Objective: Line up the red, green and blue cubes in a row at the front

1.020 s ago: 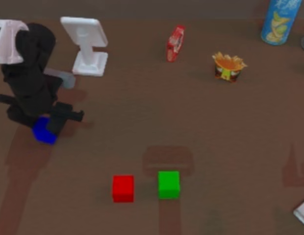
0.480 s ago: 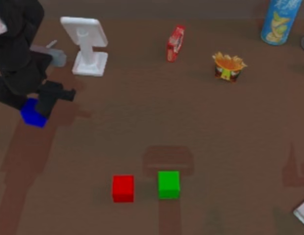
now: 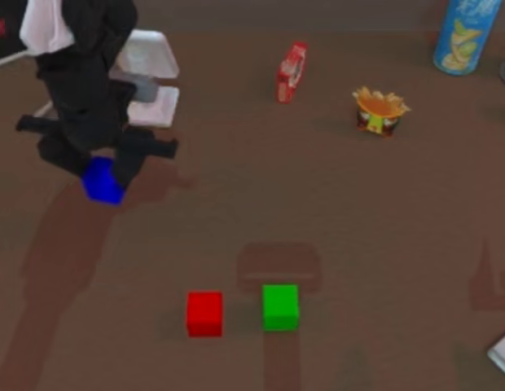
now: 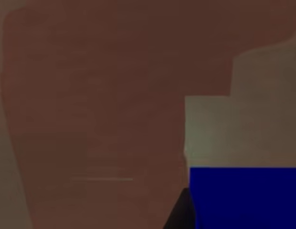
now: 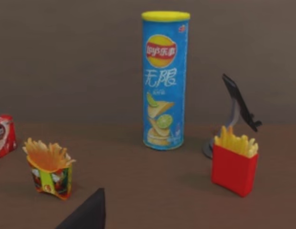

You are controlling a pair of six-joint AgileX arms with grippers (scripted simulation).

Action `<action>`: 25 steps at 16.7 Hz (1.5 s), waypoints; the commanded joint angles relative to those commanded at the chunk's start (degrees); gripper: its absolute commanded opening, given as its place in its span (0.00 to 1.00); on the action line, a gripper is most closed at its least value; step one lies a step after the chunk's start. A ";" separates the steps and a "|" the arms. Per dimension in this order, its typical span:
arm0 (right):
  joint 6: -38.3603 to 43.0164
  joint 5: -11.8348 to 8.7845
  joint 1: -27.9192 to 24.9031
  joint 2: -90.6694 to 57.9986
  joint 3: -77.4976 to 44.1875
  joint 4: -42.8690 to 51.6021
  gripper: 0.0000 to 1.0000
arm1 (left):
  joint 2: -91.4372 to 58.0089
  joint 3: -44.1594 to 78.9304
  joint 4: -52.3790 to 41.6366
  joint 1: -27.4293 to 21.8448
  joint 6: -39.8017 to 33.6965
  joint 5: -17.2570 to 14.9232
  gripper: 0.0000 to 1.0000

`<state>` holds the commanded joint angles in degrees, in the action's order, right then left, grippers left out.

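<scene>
The blue cube (image 3: 102, 181) hangs above the table at the left, with my left gripper (image 3: 103, 175) shut on it. In the left wrist view the blue cube (image 4: 243, 198) fills the corner, pressed against one dark finger (image 4: 183, 213). The red cube (image 3: 204, 314) and the green cube (image 3: 280, 307) sit side by side on the table at the front, a small gap between them, red on the left. My right arm (image 3: 502, 352) is parked at the front right corner. A dark part of my right gripper (image 5: 88, 214) shows in the right wrist view.
A white stand (image 3: 155, 81) is at the back left, partly behind my left arm. A red snack packet (image 3: 291, 72), a fries carton (image 3: 380, 110) and a blue chips can (image 3: 467, 32) stand along the back. A red fries box (image 5: 234, 164) and a black stand (image 5: 238, 105) are by the can.
My left gripper carried the blue cube first back and left, then right, and now holds it right of where it was. The red and green cubes have not moved.
</scene>
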<state>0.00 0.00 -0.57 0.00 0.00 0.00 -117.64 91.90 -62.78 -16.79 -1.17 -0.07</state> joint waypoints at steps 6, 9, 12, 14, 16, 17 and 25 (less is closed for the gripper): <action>0.00 0.00 0.00 0.00 0.00 0.00 1.00 | -8.53 13.99 -7.31 -19.51 -28.35 0.77 0.00; 0.00 0.00 0.00 0.00 0.00 0.00 1.00 | -11.82 20.43 -10.46 -29.27 -42.38 1.16 0.00; 0.00 0.00 0.00 0.00 0.00 0.00 1.00 | -13.80 25.21 -12.52 -36.75 -51.59 1.55 0.00; 0.00 0.00 0.00 0.00 0.00 0.00 1.00 | -14.43 27.05 -13.22 -39.62 -54.68 1.76 0.00; 0.00 0.00 0.00 0.00 0.00 0.00 1.00 | -14.57 27.51 -13.38 -40.32 -55.39 1.82 0.00; 0.00 0.00 0.00 0.00 0.00 0.00 1.00 | -14.57 27.51 -13.38 -40.32 -55.39 1.82 0.00; 0.00 0.00 0.00 0.00 0.00 0.00 1.00 | -15.34 20.80 -5.63 -40.21 -55.15 1.72 0.00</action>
<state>0.00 0.00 -0.57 0.00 0.00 0.00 -132.97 112.70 -68.41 -57.00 -56.32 1.65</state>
